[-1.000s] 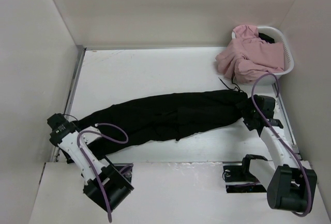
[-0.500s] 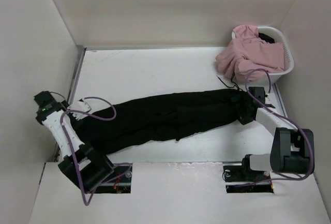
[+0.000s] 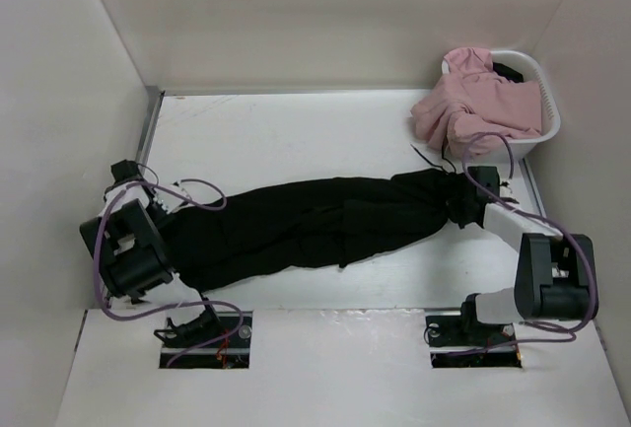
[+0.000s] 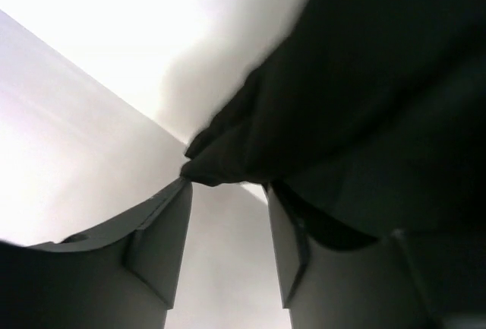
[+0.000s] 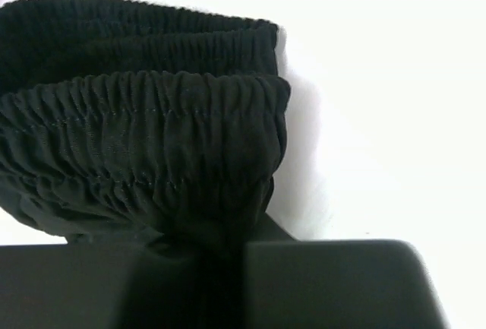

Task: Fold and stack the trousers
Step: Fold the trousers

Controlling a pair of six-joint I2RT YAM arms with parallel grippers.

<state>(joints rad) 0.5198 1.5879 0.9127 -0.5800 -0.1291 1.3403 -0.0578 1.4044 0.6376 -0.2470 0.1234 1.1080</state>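
The black trousers (image 3: 315, 220) lie stretched out across the table, legs to the left and waistband to the right. My right gripper (image 3: 461, 208) is at the waistband end. In the right wrist view the gathered elastic waistband (image 5: 152, 131) runs down into my right gripper (image 5: 235, 249), whose fingers are shut on it. My left gripper (image 3: 158, 212) is at the leg ends, partly hidden by its own arm. In the left wrist view its fingers (image 4: 159, 245) stand partly apart. A bunched edge of the trousers (image 4: 364, 78) is wedged across the tips of my left gripper (image 4: 228, 185).
A white basket (image 3: 548, 121) stands in the back right corner with a pale pink garment (image 3: 473, 111) spilling over its rim toward the waistband. Walls close in the table on the left, back and right. A metal rail (image 3: 143, 166) runs along the left edge.
My right gripper moved up to the waistband and shut on it. My left arm swung out toward the left wall, then back in to the leg ends. Its jaws widened, then narrowed again.
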